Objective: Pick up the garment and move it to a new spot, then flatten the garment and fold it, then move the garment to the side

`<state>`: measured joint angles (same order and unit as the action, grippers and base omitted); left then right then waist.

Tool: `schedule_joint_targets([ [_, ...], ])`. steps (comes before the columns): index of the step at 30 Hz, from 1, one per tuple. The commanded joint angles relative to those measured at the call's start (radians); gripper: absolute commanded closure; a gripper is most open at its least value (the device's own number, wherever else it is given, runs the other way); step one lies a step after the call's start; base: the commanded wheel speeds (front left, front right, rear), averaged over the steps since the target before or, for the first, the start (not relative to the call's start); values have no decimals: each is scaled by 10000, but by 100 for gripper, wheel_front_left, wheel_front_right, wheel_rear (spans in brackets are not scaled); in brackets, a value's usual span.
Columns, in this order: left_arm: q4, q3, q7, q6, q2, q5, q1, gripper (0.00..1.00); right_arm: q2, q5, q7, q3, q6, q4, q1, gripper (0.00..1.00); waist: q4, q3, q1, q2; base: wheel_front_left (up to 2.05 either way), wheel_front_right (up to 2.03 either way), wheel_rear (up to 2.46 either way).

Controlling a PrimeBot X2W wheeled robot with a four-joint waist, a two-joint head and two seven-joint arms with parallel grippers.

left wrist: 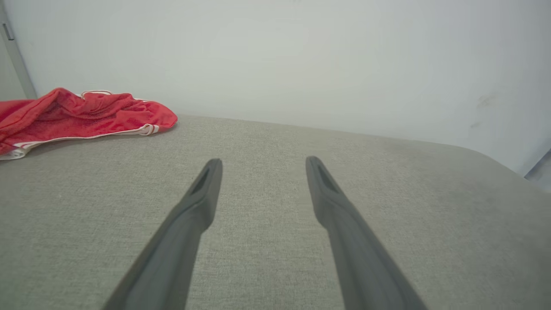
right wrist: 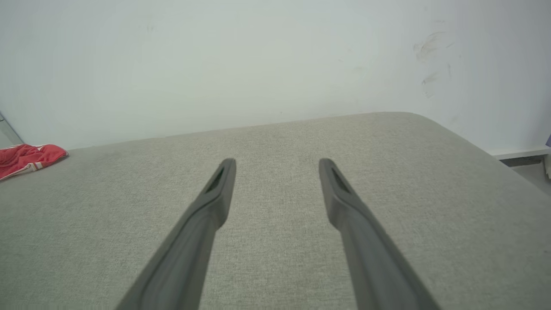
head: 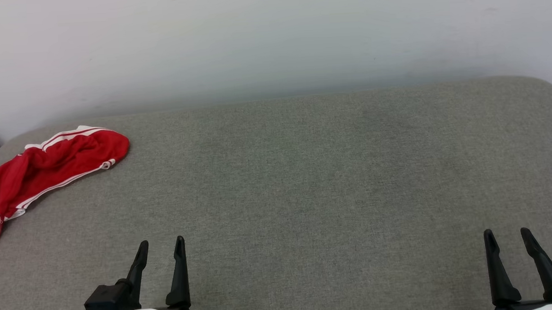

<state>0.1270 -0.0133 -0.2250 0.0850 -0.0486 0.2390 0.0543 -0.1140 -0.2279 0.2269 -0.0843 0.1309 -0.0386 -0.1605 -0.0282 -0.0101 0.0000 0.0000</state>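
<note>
The garment (head: 36,174) is a red shirt with white stripe trim, lying crumpled at the far left of the grey cushion, its lower end running off the head view's left edge. In the left wrist view the garment (left wrist: 82,114) lies up and to the left of the fingers; in the right wrist view the garment (right wrist: 26,157) is a small red heap at the far left. My left gripper (head: 162,248) stands open near the front edge, well apart from the shirt. At the lower right my right gripper (head: 506,237) is open too, nothing between its fingers.
A wide grey fabric cushion (head: 305,182) stretches from left to right, with rounded corners at the back. A pale wall (head: 270,37) rises right behind it. A grey strip of floor (right wrist: 523,165) shows past the cushion's right end.
</note>
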Motion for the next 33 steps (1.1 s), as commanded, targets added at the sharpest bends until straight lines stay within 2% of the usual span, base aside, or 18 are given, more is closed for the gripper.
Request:
schedule_joint_targets([
  [1,-38,31,-88,-9,-26,-176,59,0,-61,189,53,-18,-3,92,-113,0,-6,3,0,0,0,0,0],
  [3,-44,138,-126,-61,-24,15,90,0,-32,323,103,-39,-3,121,-135,0,-23,6,0,0,0,0,0],
  [20,-59,311,-430,176,-20,-1072,313,0,-19,1397,406,-25,-3,331,-412,0,-183,-2,0,0,0,0,0],
  [33,15,440,-427,205,-20,-816,240,0,53,1254,386,-133,-3,329,-397,0,-183,-45,0,0,0,0,0],
])
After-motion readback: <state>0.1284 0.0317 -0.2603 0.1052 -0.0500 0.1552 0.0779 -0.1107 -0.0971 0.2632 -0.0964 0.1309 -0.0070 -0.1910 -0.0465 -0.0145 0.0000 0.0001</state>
